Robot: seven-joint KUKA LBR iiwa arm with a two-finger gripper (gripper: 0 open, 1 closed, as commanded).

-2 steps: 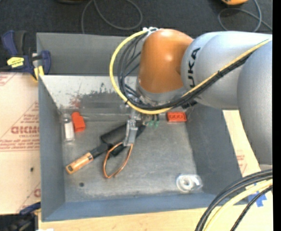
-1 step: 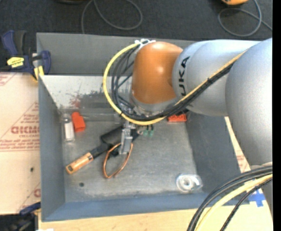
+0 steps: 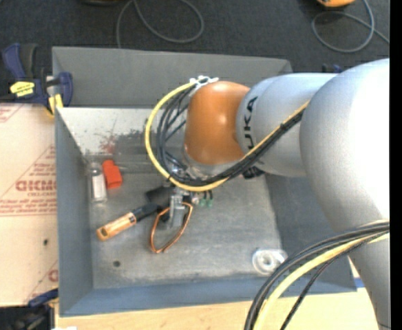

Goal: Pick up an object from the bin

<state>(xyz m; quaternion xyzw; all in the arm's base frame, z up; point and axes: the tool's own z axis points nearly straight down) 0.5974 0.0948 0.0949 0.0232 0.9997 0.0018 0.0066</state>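
Fingers (image 3: 179, 207) show as a short grey stub below the orange wrist cover (image 3: 211, 122). How far apart they stand cannot be told, nor whether anything sits between them. Their gripper (image 3: 180, 216) hangs over the upper end of a thin brown-orange loop (image 3: 154, 241) that lies near the middle of the bin (image 3: 221, 243), a little toward 6 o'clock. The loop's long axis runs from 1 o'clock to 7 o'clock, with its rounded end at 7. At 9 o'clock of the gripper, just beside it, is the black tip of a pen (image 3: 122, 224) with an orange body. The pen lies flat along the line from 8 o'clock to 2 o'clock, black tip pointing to 2. Toward 10 o'clock an orange block (image 3: 111, 174) lies just beside a small clear bottle (image 3: 98, 185), which is at its 8 o'clock. A white ring (image 3: 268, 258) lies well apart in the 4 o'clock corner. On the silver arm (image 3: 304, 126), next to the cover, the letters "UKA" can be read.
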